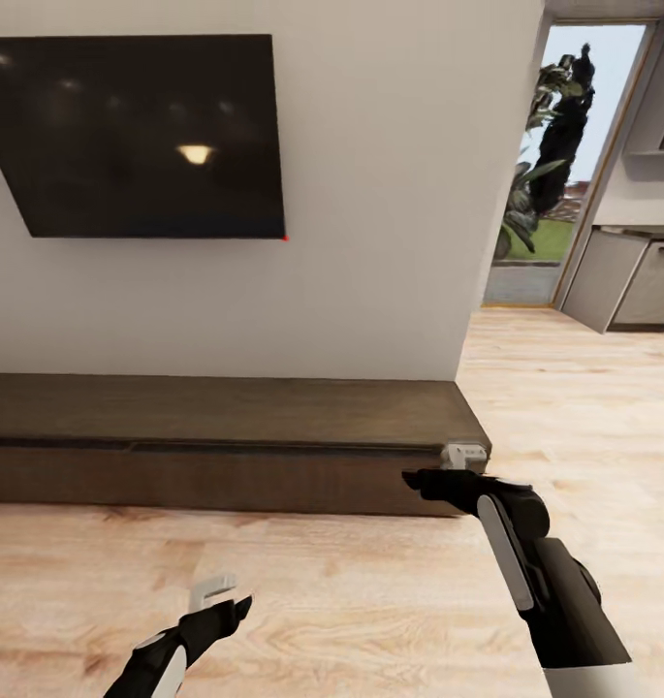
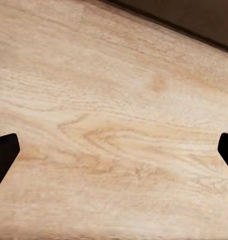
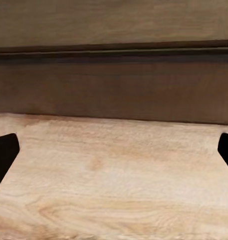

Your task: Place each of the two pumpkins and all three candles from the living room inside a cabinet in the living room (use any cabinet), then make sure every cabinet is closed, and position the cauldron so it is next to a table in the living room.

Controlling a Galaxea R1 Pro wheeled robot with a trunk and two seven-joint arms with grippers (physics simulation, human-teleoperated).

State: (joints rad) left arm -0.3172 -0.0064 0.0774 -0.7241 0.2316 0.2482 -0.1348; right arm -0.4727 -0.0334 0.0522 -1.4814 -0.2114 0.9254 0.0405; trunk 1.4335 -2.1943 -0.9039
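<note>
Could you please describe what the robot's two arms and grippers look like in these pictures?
Both arms are black with white panels: the right arm shows a white strip along its rounded black forearm and a white segment nearer the body. The left gripper and right gripper have mostly black fingers, with small pale grey tips in the head view. No cables or markings are visible.

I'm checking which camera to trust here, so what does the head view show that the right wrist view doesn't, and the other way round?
Head view alone: the TV on the wall, the doorway with plants outside, the left hand low over the floor, and the right hand at the cabinet's right end. Right wrist view alone: a close look at the cabinet front with the dark seam under its top. Both: the cabinet and the wood floor.
</note>
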